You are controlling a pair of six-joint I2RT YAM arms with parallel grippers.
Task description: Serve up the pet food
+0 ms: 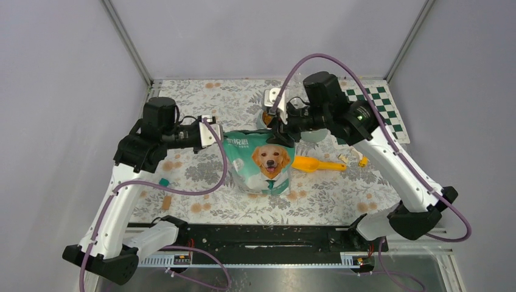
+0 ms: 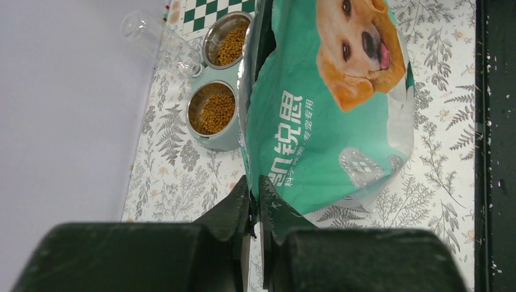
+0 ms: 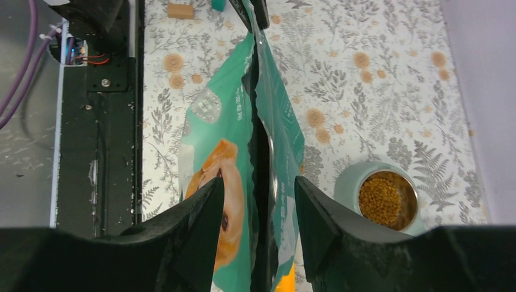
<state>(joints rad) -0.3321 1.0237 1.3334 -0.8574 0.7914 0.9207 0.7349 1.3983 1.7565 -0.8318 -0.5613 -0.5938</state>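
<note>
Teal dog-food bag point(image 1: 266, 167) stands mid-table, mouth slightly agape. L gripper point(image 2: 254, 182) is pinched tight on the bag's top corner. R gripper point(image 3: 258, 182) hangs half-spread astride the other end of the top edge, gripping nothing. Pet food point(image 2: 218, 112) already fills both bowls point(image 2: 220, 142) just behind the bag — orange scoop point(image 1: 313, 164) lies beside it. Looks like serving's done & the bag mouth is the job now — next, R jaws prob. must close squarely on both lips w/o tipping it.
</note>
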